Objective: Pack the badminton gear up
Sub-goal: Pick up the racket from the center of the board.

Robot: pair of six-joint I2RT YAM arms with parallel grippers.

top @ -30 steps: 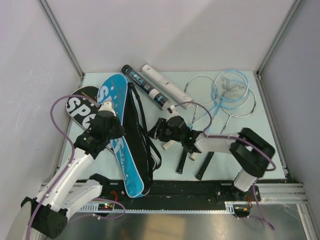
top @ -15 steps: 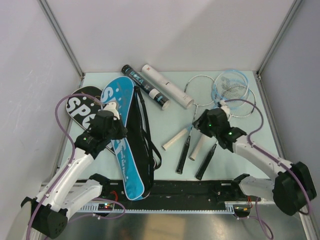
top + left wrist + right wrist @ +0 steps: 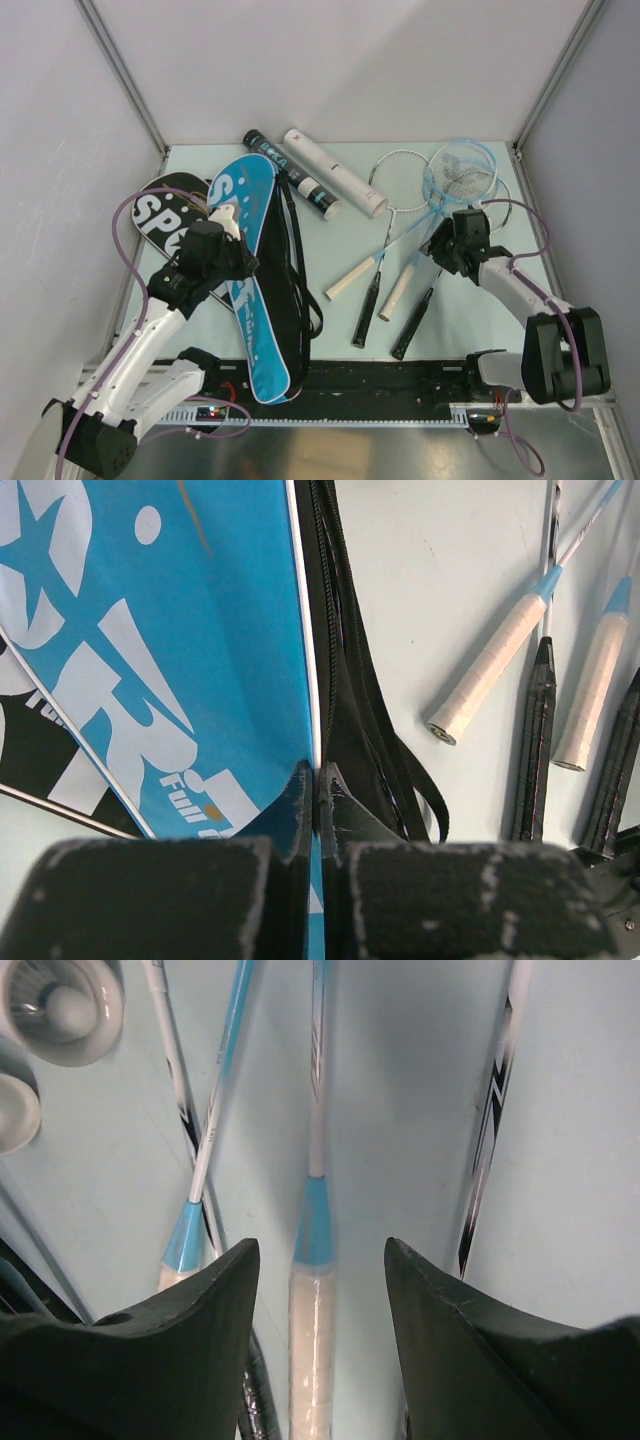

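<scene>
left tool [image 3: 317, 776] pinching blue bag [image 3: 170, 650] edge

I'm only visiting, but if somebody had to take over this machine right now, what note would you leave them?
Left end effector: shut on the edge of the blue bag.
Right end effector: open, astride a white-handled racket, not gripping it.
Things: four rackets lie loose on the table; black tube and white tube at the back; black bag under the blue one.
Done: nothing visibly packed.
Left: rackets and tubes into the bags.
</scene>
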